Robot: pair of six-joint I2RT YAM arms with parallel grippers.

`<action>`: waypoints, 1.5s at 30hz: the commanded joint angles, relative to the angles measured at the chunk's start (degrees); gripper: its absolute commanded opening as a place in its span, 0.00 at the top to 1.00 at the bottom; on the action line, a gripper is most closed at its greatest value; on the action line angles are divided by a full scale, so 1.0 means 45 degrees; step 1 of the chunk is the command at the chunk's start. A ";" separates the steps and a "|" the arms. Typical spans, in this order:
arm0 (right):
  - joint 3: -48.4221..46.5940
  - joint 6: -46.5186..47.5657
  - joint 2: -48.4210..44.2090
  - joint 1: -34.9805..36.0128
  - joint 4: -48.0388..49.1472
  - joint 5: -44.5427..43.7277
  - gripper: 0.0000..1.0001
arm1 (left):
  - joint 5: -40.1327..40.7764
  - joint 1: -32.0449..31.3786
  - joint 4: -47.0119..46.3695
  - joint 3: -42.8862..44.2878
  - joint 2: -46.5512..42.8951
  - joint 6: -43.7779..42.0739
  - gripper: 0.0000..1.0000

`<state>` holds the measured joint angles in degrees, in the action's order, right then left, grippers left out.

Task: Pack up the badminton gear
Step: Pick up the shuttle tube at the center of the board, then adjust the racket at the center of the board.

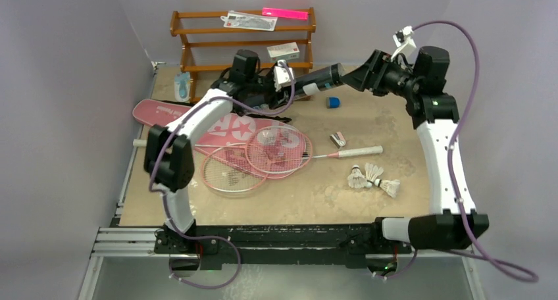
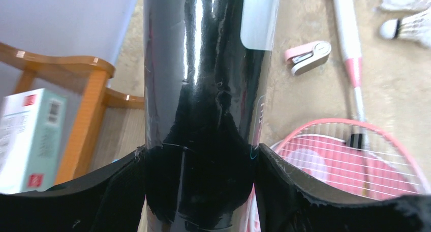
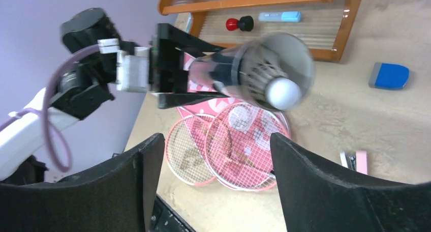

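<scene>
The bag (image 1: 172,113) and rackets (image 1: 263,156) lie at the table's (image 1: 395,116) left. Behind them the left gripper (image 1: 288,89) clamps the tube (image 1: 321,79), whose long axis runs left to right with its mouth facing the right gripper (image 3: 216,161), jaws apart. Only the right wrist view shows a shuttlecock (image 3: 282,92) in that mouth, cork outward.

The black tube (image 2: 203,89) runs off the left wrist view's top edge, its mouth and the shuttlecock (image 3: 282,92) inside are blurred in the right wrist view, and the left arm (image 1: 197,119) covers part of the pink bag (image 1: 152,109).
</scene>
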<state>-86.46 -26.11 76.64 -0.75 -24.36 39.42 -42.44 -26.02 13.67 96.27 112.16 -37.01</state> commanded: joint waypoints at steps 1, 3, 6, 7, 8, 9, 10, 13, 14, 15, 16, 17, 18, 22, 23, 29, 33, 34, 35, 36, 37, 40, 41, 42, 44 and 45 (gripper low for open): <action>-0.0162 0.0266 -0.1616 0.0067 -0.0837 -0.0781 0.20 | 0.0292 -0.0219 -0.0031 -0.1674 -0.3315 0.1638 0.49; 0.0213 0.0282 -0.2284 0.0065 -0.1030 -0.1152 0.18 | 0.0405 -0.0359 -0.0030 -0.2688 -0.4333 0.2100 0.49; 0.1020 0.0302 -0.3394 0.0070 -0.1343 -0.1673 0.18 | 0.0685 -0.0555 0.0163 -0.3988 -0.5694 0.3174 0.49; 0.1461 0.0300 -0.3752 0.0070 -0.1505 -0.1997 0.16 | 0.0678 -0.0596 0.0309 -0.4510 -0.6126 0.3512 0.49; 0.1864 0.0295 -0.4114 0.0065 -0.1638 -0.2292 0.14 | 0.0660 -0.0618 0.0351 -0.5127 -0.6620 0.3950 0.49; 0.2237 0.0309 -0.4433 0.0069 -0.1787 -0.2624 0.10 | 0.0670 -0.0640 0.0247 -0.5803 -0.7106 0.4424 0.49; 0.2637 0.0328 -0.4731 0.0070 -0.2008 -0.3037 0.06 | 0.0669 -0.0677 -0.0061 -0.6551 -0.7582 0.4921 0.49; 0.3760 0.0151 -0.5391 0.0069 -0.2798 -0.4103 0.01 | 0.0513 -0.0893 -0.0411 -0.8376 -0.8950 0.6016 0.49; 0.4163 -0.0083 -0.5559 0.0070 -0.3011 -0.4408 0.01 | 0.0532 -0.0972 -0.0290 -0.8767 -0.9373 0.6345 0.49; 0.4633 -0.0205 -0.5707 0.0070 -0.3192 -0.4551 0.01 | 0.0574 -0.1092 -0.0077 -0.9090 -0.9794 0.6626 0.49; 0.5095 -0.0335 -0.5809 0.0070 -0.3314 -0.4601 0.01 | 0.0589 -0.1190 0.0074 -0.9382 -1.0267 0.6859 0.49; 0.5538 -0.0527 -0.5885 0.0070 -0.3495 -0.4683 0.01 | 0.0666 -0.1295 0.0119 -0.9743 -1.0699 0.7093 0.50; 0.5945 -0.0709 -0.5914 0.0070 -0.3825 -0.4803 0.01 | 0.0703 -0.1423 0.0108 -1.0103 -1.1343 0.7244 0.49; 0.7611 -0.0897 -0.6003 0.0070 -0.3890 -0.5202 0.02 | 0.0266 -0.1640 -0.0082 -1.1422 -1.2501 0.7130 0.48; 0.7948 -0.1019 -0.6129 0.0070 -0.3736 -0.5366 0.02 | 0.0094 -0.1679 0.0041 -1.1597 -1.2556 0.7019 0.48; 0.8874 -0.1252 -0.6317 0.0070 -0.3406 -0.6530 0.06 | 0.0565 -0.3039 0.0009 -1.2017 -1.1958 0.7848 0.48; 0.9149 -0.1232 -0.5615 0.0070 -0.3226 -0.7135 0.11 | 0.1428 -0.4584 -0.1351 -1.2452 -1.1493 0.8538 0.48; 0.9124 -0.1247 -0.5431 0.0070 -0.3220 -0.7321 0.12 | 0.1550 -0.4914 -0.1997 -1.2741 -1.1487 0.8655 0.48; 0.9116 -0.1302 -0.5269 0.0067 -0.3205 -0.7442 0.12 | 0.1524 -0.5079 -0.2552 -1.3044 -1.1448 0.8704 0.48; 0.9142 -0.1366 -0.5148 0.0070 -0.3159 -0.7511 0.12 | 0.1364 -0.5180 -0.3197 -1.3296 -1.1384 0.8671 0.48; 0.9184 -0.1454 -0.5026 0.0070 -0.3073 -0.7551 0.12 | 0.1266 -0.5256 -0.3632 -1.3482 -1.1261 0.8569 0.48; 0.9346 -0.1520 -0.4698 0.0070 -0.2708 -0.7636 0.13 | 0.1788 -0.5439 -0.3611 -1.3607 -1.0731 0.7450 0.48; 0.9339 -0.1466 -0.4589 0.0070 -0.2553 -0.7975 0.13 | 0.2054 -0.5462 -0.3327 -1.3494 -1.0508 0.7015 0.48; 0.9340 -0.1254 -0.4514 0.0070 -0.2377 -0.8178 0.13 | 0.2190 -0.5467 -0.3108 -1.3367 -1.0283 0.6587 0.48; 0.9470 -0.1224 -0.4408 0.0070 -0.2075 -0.8066 0.12 | 0.2475 -0.5489 -0.3071 -1.3263 -0.9777 0.5821 0.48; 0.9515 -0.1180 -0.4355 0.0070 -0.1978 -0.7950 0.12 | 0.2587 -0.5487 -0.3240 -1.3299 -0.9574 0.5554 0.47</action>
<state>-44.51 -31.90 56.55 -0.54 -36.99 5.41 -33.74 -50.35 3.51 34.94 65.82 -4.58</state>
